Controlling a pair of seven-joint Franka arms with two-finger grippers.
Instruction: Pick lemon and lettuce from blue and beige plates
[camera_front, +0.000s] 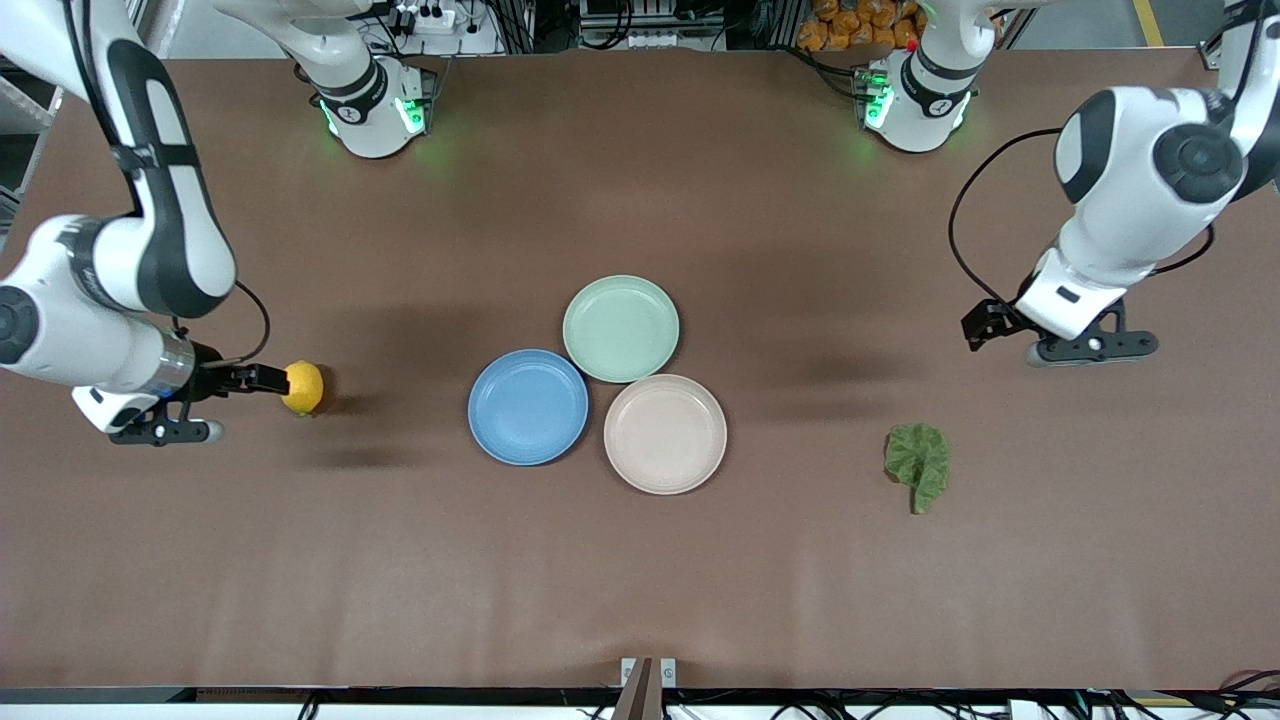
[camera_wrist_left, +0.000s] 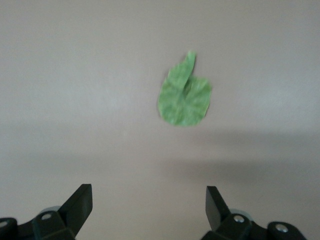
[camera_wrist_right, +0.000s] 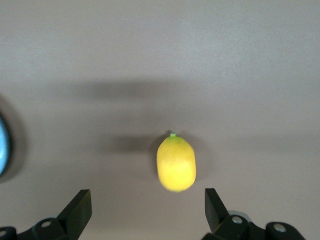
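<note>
The lemon (camera_front: 303, 387) lies on the bare table toward the right arm's end, well apart from the plates. My right gripper (camera_front: 262, 380) is open and empty, well above the table near the lemon. In the right wrist view the lemon (camera_wrist_right: 176, 163) sits just ahead of the open gripper (camera_wrist_right: 147, 201). The lettuce (camera_front: 918, 458) lies flat on the table toward the left arm's end. My left gripper (camera_front: 985, 325) is open and empty over bare table, apart from the leaf. In the left wrist view the lettuce (camera_wrist_left: 183, 95) shows well ahead of the gripper (camera_wrist_left: 149, 201). The blue plate (camera_front: 528, 407) and beige plate (camera_front: 665, 434) are empty.
A mint-green plate (camera_front: 621, 328), also empty, touches the two other plates at the table's middle, farther from the front camera. The blue plate's rim (camera_wrist_right: 2, 150) shows at the edge of the right wrist view.
</note>
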